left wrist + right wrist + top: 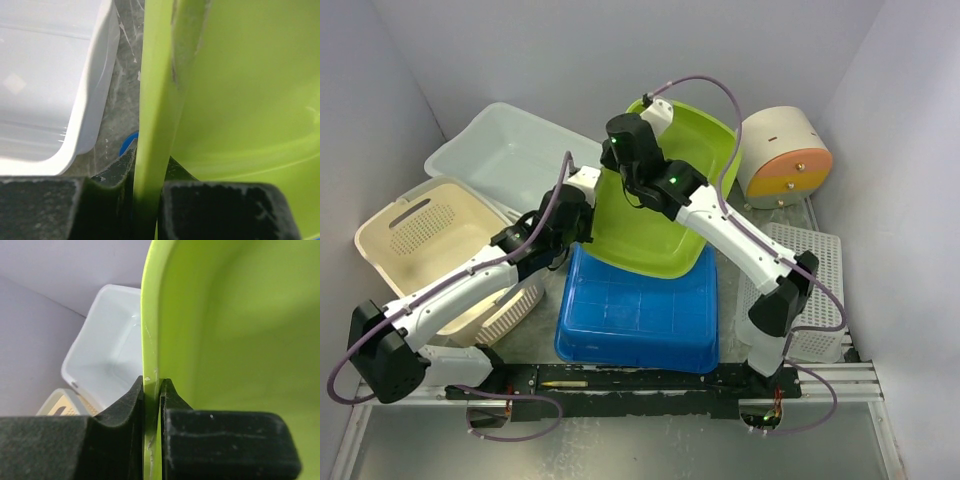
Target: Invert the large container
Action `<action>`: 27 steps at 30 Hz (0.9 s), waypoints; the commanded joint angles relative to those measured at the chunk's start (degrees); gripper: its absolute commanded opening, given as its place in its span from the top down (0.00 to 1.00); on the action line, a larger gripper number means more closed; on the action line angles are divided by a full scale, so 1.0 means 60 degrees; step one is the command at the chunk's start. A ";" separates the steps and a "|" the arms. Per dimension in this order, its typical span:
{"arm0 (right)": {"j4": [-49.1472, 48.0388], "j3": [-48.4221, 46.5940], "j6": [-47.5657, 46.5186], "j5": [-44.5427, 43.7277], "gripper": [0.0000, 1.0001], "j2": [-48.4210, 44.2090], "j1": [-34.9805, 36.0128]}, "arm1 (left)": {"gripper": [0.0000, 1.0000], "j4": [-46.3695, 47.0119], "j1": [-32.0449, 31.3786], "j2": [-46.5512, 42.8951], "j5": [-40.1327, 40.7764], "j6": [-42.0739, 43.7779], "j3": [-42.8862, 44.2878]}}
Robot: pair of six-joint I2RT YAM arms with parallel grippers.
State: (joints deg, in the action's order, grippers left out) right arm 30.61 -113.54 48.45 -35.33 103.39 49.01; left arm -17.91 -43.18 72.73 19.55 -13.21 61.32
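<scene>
Blue bin point(635, 320) lower centre lies below the tilted large green container point(635, 235) at frame centre; left gripper point(586, 192), then right gripper point(623, 165) above it, both clamp its left rim, so judge: lift and roll in step to avoid twisting the rim loose.

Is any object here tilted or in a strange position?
Yes. The green tub stands tilted, its lower edge over the blue bin, instead of lying flat. The left pincer and the right pincer are both shut on its rim.

The lime-green large container point(645, 230) is held tilted in the air, partly over the blue bin point(640, 315).
</scene>
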 commanded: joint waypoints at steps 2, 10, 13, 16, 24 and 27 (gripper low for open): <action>-0.3123 0.1900 -0.0621 0.3557 1.00 -0.0926 -0.1218 | 0.74 0.1253 -0.0055 -0.0808 -0.1172 -0.0278 0.0302; -0.4272 0.1923 -0.1111 0.7656 1.00 -0.1079 -0.3241 | 0.21 0.0523 -0.0040 -0.1364 -0.2483 -0.0865 0.0778; -0.5272 0.2130 -0.0451 0.9071 1.00 -0.0987 -0.4080 | 0.17 0.0352 -0.0033 -0.1519 -0.3119 -0.1061 0.0966; -0.5461 0.1809 -0.0166 0.9759 1.00 -0.0557 -0.4593 | 0.16 -0.0056 -0.0036 -0.1592 -0.3258 -0.1484 0.1350; -0.8637 0.2583 0.2995 1.2283 1.00 0.0857 -0.5739 | 0.17 -0.0816 -0.0029 -0.1846 -0.2556 -0.1623 0.1930; -0.8838 0.2553 0.3665 1.2953 1.00 0.1564 -0.6069 | 0.17 -0.1035 -0.0025 -0.1845 -0.2571 -0.1628 0.2046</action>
State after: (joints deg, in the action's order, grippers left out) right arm -11.16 -98.26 60.62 32.88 109.34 14.59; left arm -21.19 -43.46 62.46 3.44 -22.26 71.09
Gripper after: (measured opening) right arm 0.092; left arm 0.832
